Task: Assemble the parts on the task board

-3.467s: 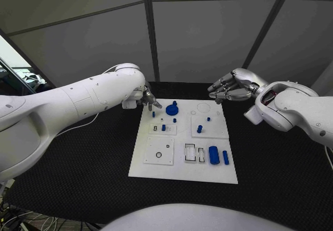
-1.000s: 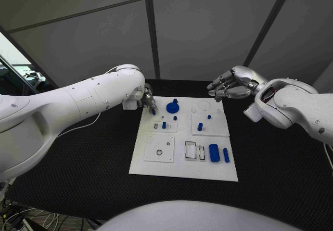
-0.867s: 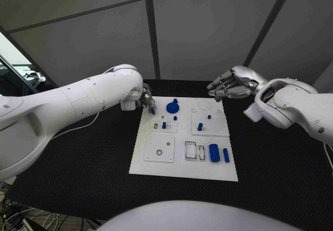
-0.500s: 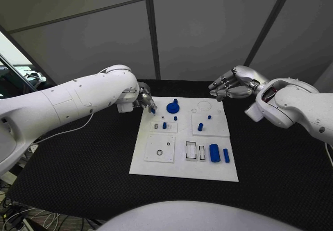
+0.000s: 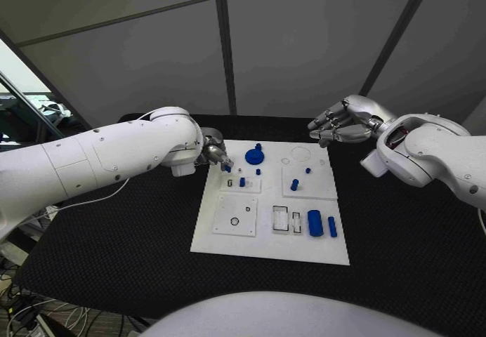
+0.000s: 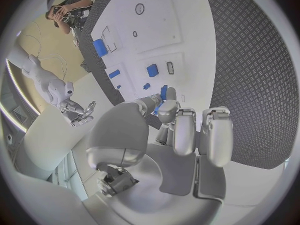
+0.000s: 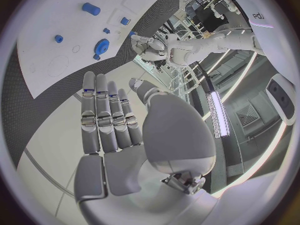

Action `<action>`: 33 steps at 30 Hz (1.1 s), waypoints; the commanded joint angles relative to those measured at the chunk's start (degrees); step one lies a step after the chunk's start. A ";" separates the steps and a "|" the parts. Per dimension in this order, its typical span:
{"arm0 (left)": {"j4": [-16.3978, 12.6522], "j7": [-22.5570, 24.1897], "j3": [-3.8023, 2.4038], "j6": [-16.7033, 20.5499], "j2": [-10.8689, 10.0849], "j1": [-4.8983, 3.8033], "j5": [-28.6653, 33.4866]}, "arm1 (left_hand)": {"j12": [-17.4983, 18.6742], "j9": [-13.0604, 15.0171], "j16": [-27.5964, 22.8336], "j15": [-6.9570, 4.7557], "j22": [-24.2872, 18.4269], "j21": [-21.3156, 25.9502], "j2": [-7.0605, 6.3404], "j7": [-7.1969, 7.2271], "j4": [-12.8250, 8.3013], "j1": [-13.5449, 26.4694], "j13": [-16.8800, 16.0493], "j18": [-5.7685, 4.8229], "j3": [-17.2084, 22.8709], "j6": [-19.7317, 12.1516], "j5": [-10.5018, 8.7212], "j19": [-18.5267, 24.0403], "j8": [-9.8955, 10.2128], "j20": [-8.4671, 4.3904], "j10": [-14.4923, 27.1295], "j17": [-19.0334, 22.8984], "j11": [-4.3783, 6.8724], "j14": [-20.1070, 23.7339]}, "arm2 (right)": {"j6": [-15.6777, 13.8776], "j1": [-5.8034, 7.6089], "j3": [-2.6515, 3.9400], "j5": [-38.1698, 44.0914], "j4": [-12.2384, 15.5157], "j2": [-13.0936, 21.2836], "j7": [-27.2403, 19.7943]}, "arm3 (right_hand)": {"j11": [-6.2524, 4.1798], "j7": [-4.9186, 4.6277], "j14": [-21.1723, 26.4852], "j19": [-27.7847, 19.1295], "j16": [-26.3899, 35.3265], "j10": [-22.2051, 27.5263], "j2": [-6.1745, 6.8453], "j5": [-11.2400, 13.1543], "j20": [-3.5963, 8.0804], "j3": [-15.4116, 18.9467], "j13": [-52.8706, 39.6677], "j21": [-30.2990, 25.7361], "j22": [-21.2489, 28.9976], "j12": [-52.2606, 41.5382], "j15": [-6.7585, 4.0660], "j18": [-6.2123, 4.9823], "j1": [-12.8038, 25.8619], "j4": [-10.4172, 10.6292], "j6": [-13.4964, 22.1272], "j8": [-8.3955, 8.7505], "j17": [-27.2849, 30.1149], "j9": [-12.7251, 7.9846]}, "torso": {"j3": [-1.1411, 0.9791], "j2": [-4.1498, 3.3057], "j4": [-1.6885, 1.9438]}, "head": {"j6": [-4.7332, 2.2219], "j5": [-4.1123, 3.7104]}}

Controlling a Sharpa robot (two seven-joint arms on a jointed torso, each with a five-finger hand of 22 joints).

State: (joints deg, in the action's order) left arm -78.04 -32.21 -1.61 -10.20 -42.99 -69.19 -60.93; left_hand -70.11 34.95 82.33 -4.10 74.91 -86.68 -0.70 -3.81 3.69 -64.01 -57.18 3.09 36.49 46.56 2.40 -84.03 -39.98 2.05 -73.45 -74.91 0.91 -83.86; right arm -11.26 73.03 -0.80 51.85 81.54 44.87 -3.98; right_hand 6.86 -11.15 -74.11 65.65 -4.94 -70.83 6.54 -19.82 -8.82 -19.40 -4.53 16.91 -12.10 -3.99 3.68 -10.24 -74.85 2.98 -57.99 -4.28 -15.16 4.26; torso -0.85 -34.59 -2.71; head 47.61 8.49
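Head view: the task board [image 5: 272, 249] lies mid-tabletop [image 5: 121, 232], with bare black surface open on all sides. The left hand [image 5: 215, 154] sits at the board's far left edge, its fingers pinching a small blue peg [image 5: 226, 167]. The right hand [image 5: 343, 123] hovers beyond the far right corner, off the board, fingers loosely apart and holding nothing. Blue parts on the board: one round knob [image 5: 254, 157], one thick cylinder [image 5: 314, 222], one slim bar [image 5: 331, 226], and four small pegs (sizes vary).

Left wrist view: the fingers [image 6: 167, 110] close narrowly on the peg [image 6: 164, 92] above the board's edge.

Right wrist view: the fingers [image 7: 106, 116] are extended side by side, nothing between them; the board [image 7: 56, 25] lies well apart.
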 commanded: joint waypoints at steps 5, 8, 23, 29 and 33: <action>-2.23 0.43 0.02 4.04 -0.80 1.32 -4.31 | -0.41 0.26 -0.23 -0.43 11.07 0.06 -0.80 0.43 -5.18 0.08 -0.16 -2.04 6.21 0.15 0.38 -4.18 -0.32 -0.46 -0.50 -7.33 0.08 -3.87 | 0.17 0.12 0.04 0.24 0.05 0.00 -0.53 | -0.06 0.13 0.23 0.14 0.37 0.32 -0.41 -0.38 -0.28 0.02 0.06 -0.20 0.06 -0.26 -0.18 -0.12 0.14 -0.04 0.08 0.01 -0.06 0.01 | 0.02 -0.05 -0.16 | 0.11 0.36; -2.49 -0.54 0.03 3.61 -0.88 1.87 -5.02 | -0.41 0.29 -0.22 -0.44 11.33 -0.15 -0.87 0.44 -5.19 0.12 -0.17 -2.11 6.38 0.16 0.38 -4.30 -0.37 -0.47 -0.54 -7.34 0.10 -3.87 | 0.18 0.12 0.04 0.32 0.08 0.04 -0.53 | -0.06 0.13 0.23 0.14 0.37 0.32 -0.41 -0.38 -0.28 0.02 0.06 -0.20 0.06 -0.26 -0.18 -0.12 0.14 -0.04 0.08 0.01 -0.06 0.01 | 0.03 -0.06 -0.18 | 0.12 0.40; -2.69 -2.39 0.04 2.25 -0.38 3.49 -5.93 | -0.49 0.42 -0.21 -0.47 11.78 -0.53 -1.16 0.47 -5.33 0.24 -0.31 -2.23 7.09 0.15 0.43 -4.50 -0.52 -0.50 -0.74 -7.35 0.13 -3.88 | -0.12 0.12 0.04 0.39 0.32 0.16 -0.74 | -0.05 0.13 0.23 0.18 0.39 0.34 -0.50 -0.39 -0.30 0.02 0.08 -0.25 0.10 -0.29 -0.17 -0.12 0.21 0.04 0.09 -0.01 -0.09 0.02 | 0.01 -0.06 -0.16 | 0.31 0.49; -2.83 -2.47 0.06 1.89 -0.23 3.93 -6.01 | -0.49 0.43 -0.21 -0.47 11.78 -0.53 -1.18 0.47 -5.34 0.25 -0.32 -2.23 7.13 0.15 0.43 -4.50 -0.53 -0.50 -0.75 -7.35 0.13 -3.88 | -0.12 0.12 0.04 0.39 0.38 0.21 -0.73 | -0.06 0.14 0.21 0.20 0.38 0.32 -0.54 -0.41 -0.29 0.00 0.08 -0.26 0.11 -0.31 -0.17 -0.12 0.19 0.04 0.07 -0.03 -0.10 0.02 | 0.00 -0.09 -0.12 | 0.39 0.48; -2.85 -2.50 0.06 1.71 -0.22 4.10 -6.02 | -0.49 0.43 -0.21 -0.47 11.78 -0.53 -1.18 0.47 -5.34 0.25 -0.32 -2.23 7.13 0.15 0.43 -4.50 -0.53 -0.50 -0.75 -7.35 0.13 -3.88 | -0.10 0.12 0.04 0.39 0.40 0.22 -0.71 | -0.06 0.14 0.21 0.20 0.38 0.32 -0.54 -0.41 -0.29 0.00 0.08 -0.26 0.11 -0.31 -0.17 -0.12 0.19 0.04 0.07 -0.03 -0.10 0.02 | 0.01 -0.06 -0.12 | 0.42 0.45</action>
State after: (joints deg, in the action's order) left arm -80.90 -33.84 -1.77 -7.63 -43.26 -65.43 -66.34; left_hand -70.32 35.32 82.33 -4.31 74.91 -86.96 -1.61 -3.68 3.55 -63.54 -57.45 3.09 38.20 46.70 2.56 -84.03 -40.29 2.05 -73.74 -74.91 1.01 -84.07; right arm -11.28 73.02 -0.81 52.11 81.78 45.07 -4.10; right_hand 6.86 -11.15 -74.11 65.65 -4.94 -70.83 6.54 -20.09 -8.82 -19.40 -4.54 16.91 -12.06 -3.99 3.68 -10.24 -74.85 2.98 -57.99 -4.28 -15.19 4.26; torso -0.85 -34.66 -2.85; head 48.00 8.98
